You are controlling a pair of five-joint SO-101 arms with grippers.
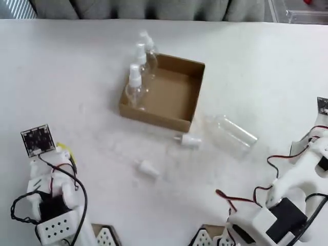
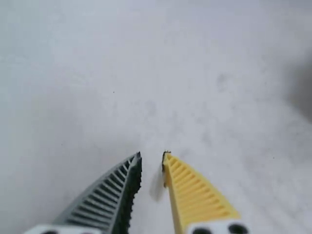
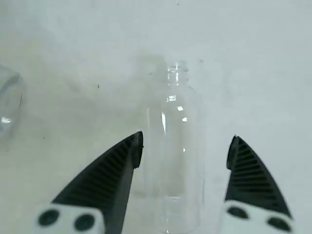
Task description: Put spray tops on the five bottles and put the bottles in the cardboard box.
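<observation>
The cardboard box (image 1: 177, 64) lies open in the middle of the table. Three clear bottles with white spray tops stand along its left inner wall: one (image 1: 135, 87), a second (image 1: 142, 60), a third (image 1: 148, 45). A topless clear bottle (image 1: 231, 135) lies on the table right of the box. A second topless bottle (image 3: 175, 146) lies between the wide-open fingers of my right gripper (image 3: 186, 136), untouched. Two loose spray tops lie in front of the box, one (image 1: 188, 140) and the other (image 1: 147, 168). My left gripper (image 2: 152, 155) hangs over bare table, its tips a slit apart, holding nothing.
The left arm (image 1: 51, 200) sits folded at the near left corner and the right arm (image 1: 287, 205) at the near right. Part of another clear bottle (image 3: 9, 102) shows at the edge of the right wrist view. A transparent container (image 1: 302, 13) stands at the far right.
</observation>
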